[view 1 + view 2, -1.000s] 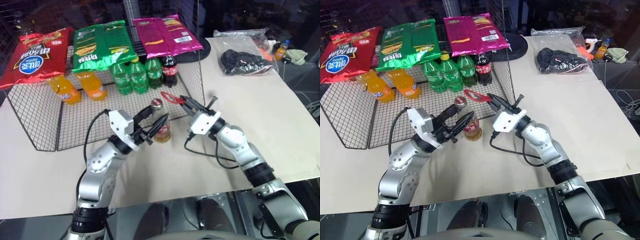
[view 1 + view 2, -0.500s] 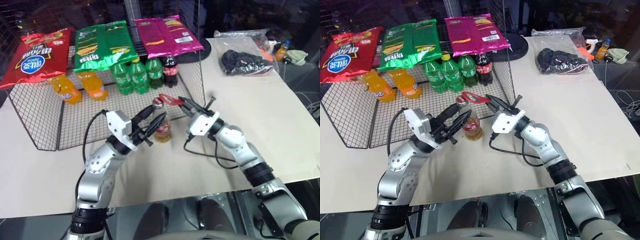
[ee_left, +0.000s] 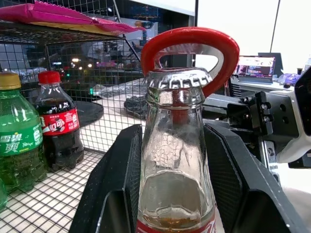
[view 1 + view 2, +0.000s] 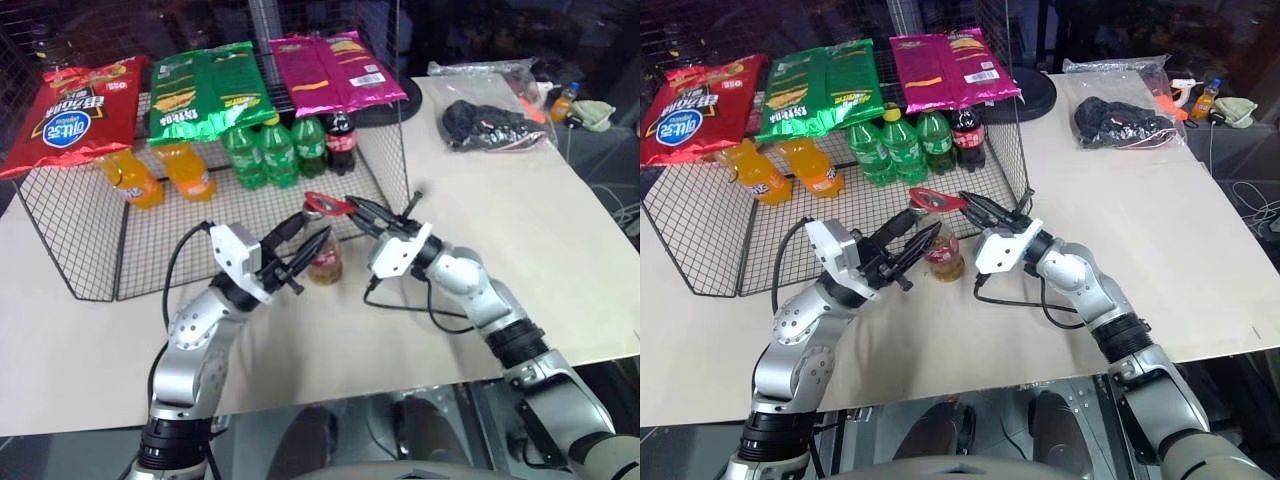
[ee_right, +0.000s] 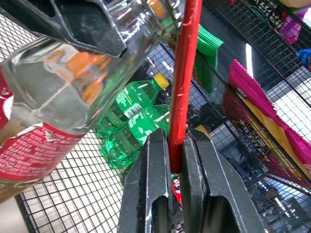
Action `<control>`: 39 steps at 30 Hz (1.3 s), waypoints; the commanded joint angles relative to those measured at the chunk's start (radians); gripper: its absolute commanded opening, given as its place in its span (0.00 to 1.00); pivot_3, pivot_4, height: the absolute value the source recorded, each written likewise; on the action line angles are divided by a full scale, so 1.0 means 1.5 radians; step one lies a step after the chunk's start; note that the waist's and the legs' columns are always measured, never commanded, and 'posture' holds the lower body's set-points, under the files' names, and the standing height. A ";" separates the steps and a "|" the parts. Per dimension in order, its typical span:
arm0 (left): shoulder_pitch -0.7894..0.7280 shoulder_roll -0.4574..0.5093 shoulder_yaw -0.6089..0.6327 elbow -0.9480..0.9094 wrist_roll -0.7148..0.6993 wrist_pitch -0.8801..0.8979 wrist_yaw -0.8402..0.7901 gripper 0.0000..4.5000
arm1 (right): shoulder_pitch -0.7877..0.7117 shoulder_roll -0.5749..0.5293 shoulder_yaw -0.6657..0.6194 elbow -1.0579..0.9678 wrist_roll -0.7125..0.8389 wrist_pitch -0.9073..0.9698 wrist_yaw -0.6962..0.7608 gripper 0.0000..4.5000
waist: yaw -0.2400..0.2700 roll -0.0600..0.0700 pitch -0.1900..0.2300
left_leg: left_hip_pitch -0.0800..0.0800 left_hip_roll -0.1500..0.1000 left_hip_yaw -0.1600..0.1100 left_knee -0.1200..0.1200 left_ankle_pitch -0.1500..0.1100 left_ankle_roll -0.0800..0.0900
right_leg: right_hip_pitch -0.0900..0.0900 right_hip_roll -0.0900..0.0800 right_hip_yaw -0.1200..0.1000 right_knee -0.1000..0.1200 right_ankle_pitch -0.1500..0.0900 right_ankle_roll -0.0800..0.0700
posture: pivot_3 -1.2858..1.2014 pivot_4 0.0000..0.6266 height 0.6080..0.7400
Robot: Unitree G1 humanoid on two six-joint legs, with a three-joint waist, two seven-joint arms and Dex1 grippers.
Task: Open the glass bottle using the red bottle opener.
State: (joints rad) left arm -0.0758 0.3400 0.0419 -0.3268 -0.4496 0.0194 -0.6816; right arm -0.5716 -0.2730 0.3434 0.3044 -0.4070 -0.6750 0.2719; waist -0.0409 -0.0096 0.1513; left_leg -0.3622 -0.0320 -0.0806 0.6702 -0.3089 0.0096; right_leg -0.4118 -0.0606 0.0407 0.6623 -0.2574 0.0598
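Since a second ago the right gripper (image 4: 352, 207) has carried the red bottle opener (image 4: 325, 203) left; its head was right of the cap, now it sits at the top of the glass bottle (image 4: 323, 258). Left gripper (image 4: 305, 247) closed in a bit on the bottle, bottle itself hasn't shifted.

Current state:
- Right gripper clamped on the opener's handle, fingers (image 5: 154, 180) pinching the flat red shaft edge-on.
- Left gripper fingers (image 3: 121, 179) on either side of the bottle body below the neck, holding it upright on the beige table (image 4: 520, 200). Cap still on.
- In the left wrist view the opener's red loop arcs over and behind the cap; whether it's hooked under the cap edge, can't tell.
- Bottle stands on the table just near of the wire rack (image 4: 90, 225), about mid-table.

On the rack floor, far of the bottle: orange soda bottles (image 4: 160, 175) left, green soda bottles (image 4: 270, 150), a dark cola bottle (image 4: 339, 140). Chip bags on top: red (image 4: 70, 115), green (image 4: 205, 95), pink (image 4: 335, 70). A clear bag of dark stuff (image 4: 495, 120) far right.
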 commanded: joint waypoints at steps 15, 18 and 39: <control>-0.003 0.003 -0.013 0.003 0.009 0.008 0.002 0.40 | -0.023 -0.007 0.056 0.030 -0.105 -0.043 -0.039 0.00 | 0.000 0.000 -0.001 | 0.001 0.000 0.000 0.000 0.000 0.000 | 0.000 0.000 0.000 0.000 0.000 0.000 | 0.52 0.24 1.00; -0.005 0.003 -0.014 0.005 0.010 0.008 0.002 0.40 | -0.029 -0.012 0.059 0.010 -0.089 -0.056 -0.018 0.00 | 0.000 0.000 -0.001 | 0.001 0.000 0.000 0.000 0.000 0.000 | 0.000 0.000 0.000 0.000 0.000 0.000 | 0.52 0.24 1.00; -0.016 -0.001 -0.020 0.024 0.014 0.001 -0.004 0.40 | -0.111 -0.099 0.031 0.035 -0.108 -0.096 -0.012 0.00 | 0.002 0.000 -0.001 | 0.000 0.000 0.000 0.000 0.000 0.000 | 0.000 0.000 0.000 0.000 0.000 0.000 | 0.52 0.24 1.00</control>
State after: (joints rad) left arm -0.0959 0.3395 0.0300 -0.3032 -0.4446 0.0116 -0.6903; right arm -0.7199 -0.4142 0.3632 0.3710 -0.5335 -0.7740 0.2516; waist -0.0381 -0.0098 0.1495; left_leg -0.3618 -0.0323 -0.0806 0.6705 -0.3089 0.0097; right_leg -0.4110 -0.0608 0.0407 0.6624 -0.2574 0.0599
